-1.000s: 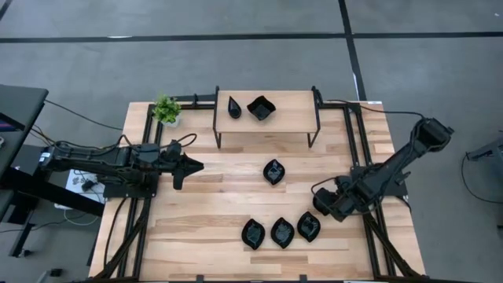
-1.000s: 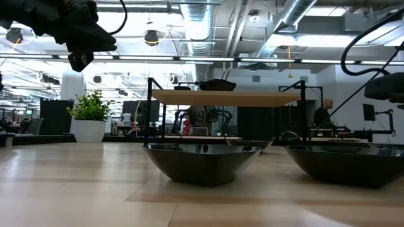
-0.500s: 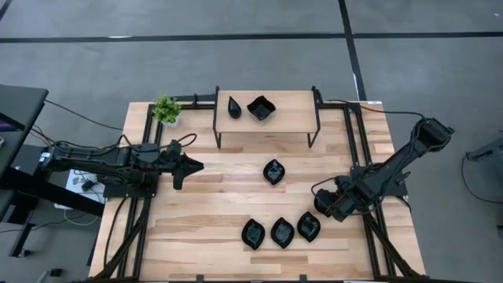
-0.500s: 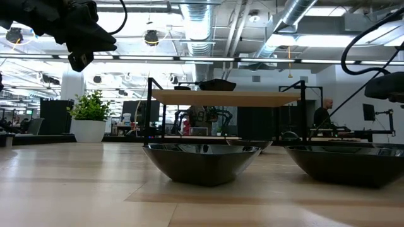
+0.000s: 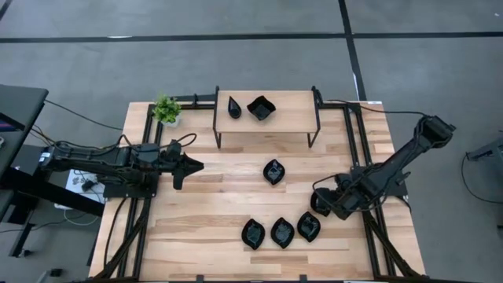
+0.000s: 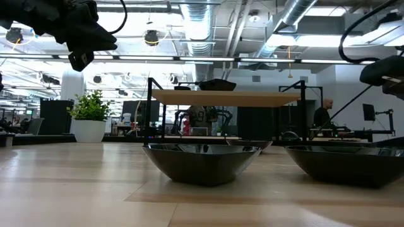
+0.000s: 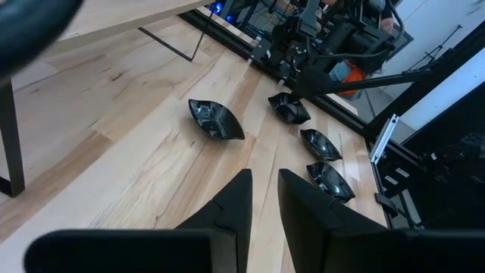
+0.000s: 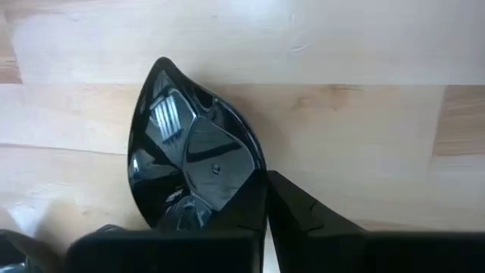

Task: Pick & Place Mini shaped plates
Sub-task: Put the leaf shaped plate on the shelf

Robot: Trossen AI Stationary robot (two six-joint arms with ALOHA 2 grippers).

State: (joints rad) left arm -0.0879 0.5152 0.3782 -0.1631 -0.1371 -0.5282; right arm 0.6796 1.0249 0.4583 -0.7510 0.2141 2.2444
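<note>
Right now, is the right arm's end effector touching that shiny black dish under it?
Touching. The right wrist view shows the right end effector shut on the rim of the leaf-shaped plate, one finger inside, one outside.

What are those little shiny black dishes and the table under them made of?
The glossy black leaf-shaped dish at the right gripper looks like glazed ceramic or hard plastic: it mirrors the ceiling lights sharply. The look leaves that open. The pale table looks like jointed wood planks, with visible grain and seams.

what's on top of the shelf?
On the wooden shelf: a teardrop dish and a wavy-edged square dish, side by side. The tabletop beneath the board is covered in the high view.
</note>
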